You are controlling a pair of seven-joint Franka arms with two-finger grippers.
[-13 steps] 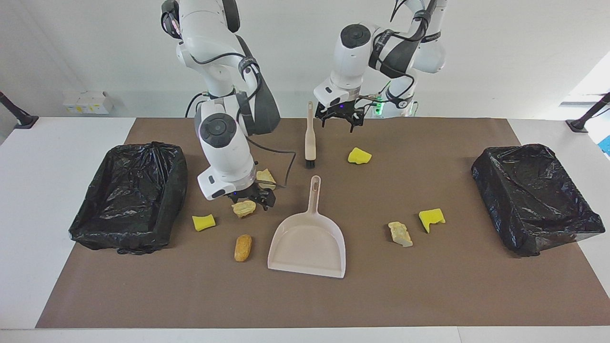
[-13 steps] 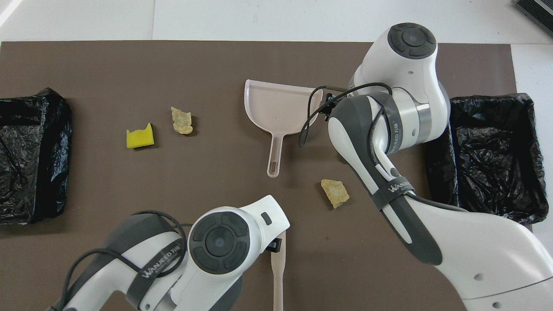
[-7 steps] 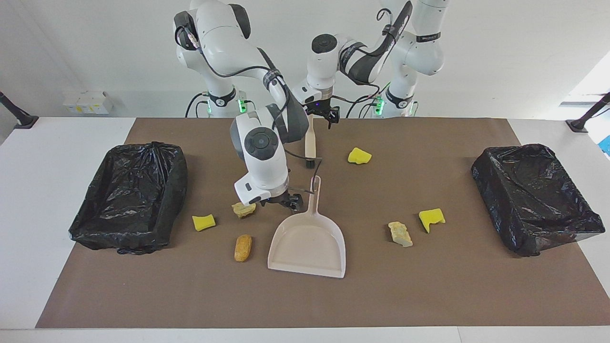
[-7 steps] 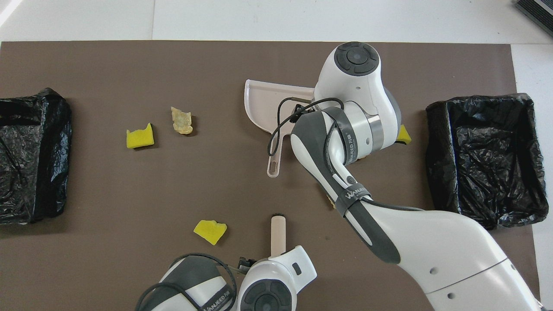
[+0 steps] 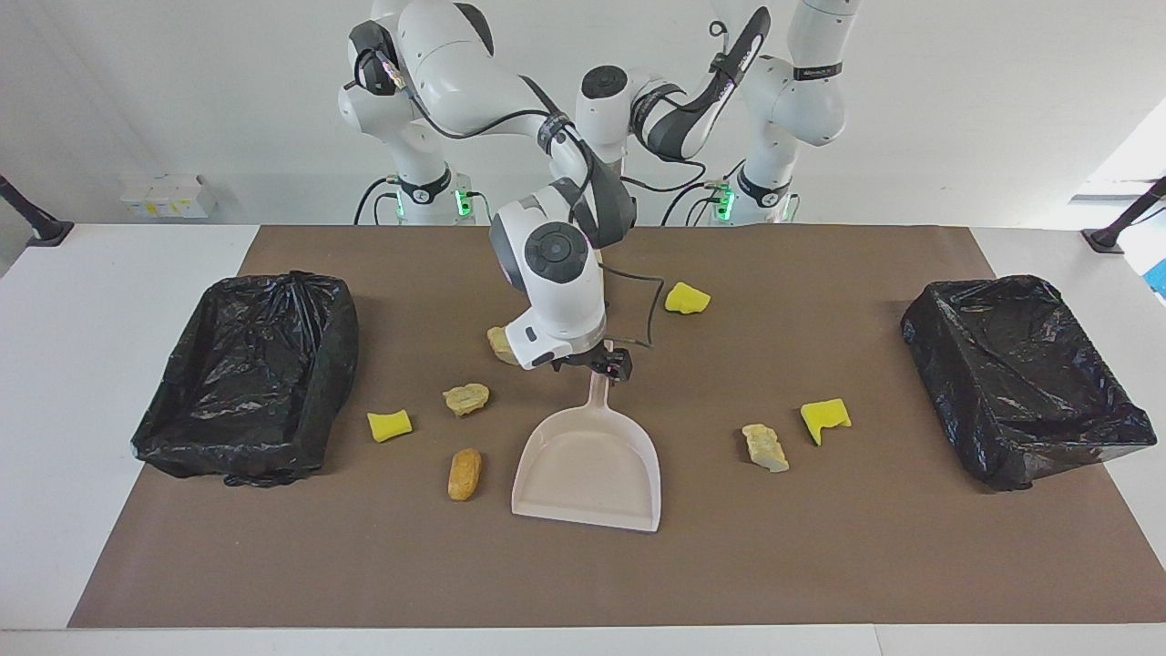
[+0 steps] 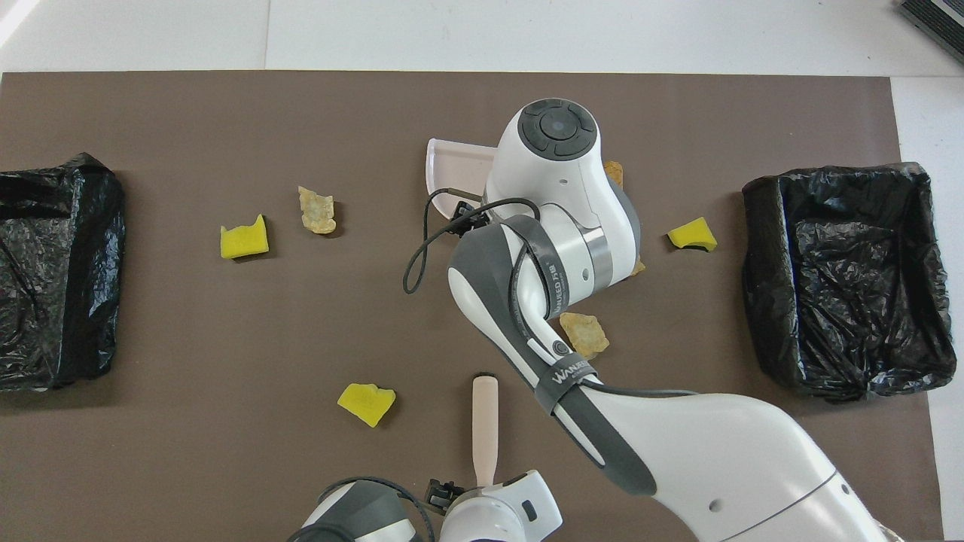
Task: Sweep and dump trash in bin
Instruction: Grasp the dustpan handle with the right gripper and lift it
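The right gripper (image 5: 608, 363), jaws open, hovers over the dustpan (image 5: 590, 460) handle, while the left gripper (image 6: 452, 493), also open, hangs over the brush (image 6: 484, 421). Seven trash scraps (image 5: 465, 398) lie scattered around the dustpan on the bench (image 5: 820, 565).

Right arm (image 5: 556, 273) hogs the frame's middle over the dustpan handle (image 5: 598, 394); bottom strip of tabletop (image 5: 820, 565) is wide open.

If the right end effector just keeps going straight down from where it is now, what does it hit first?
Most likely the dustpan handle. The right end effector, open, points down and sits right over the handle's top end in the facing view. Its height above the handle is hard to judge, but nothing else shows in between.
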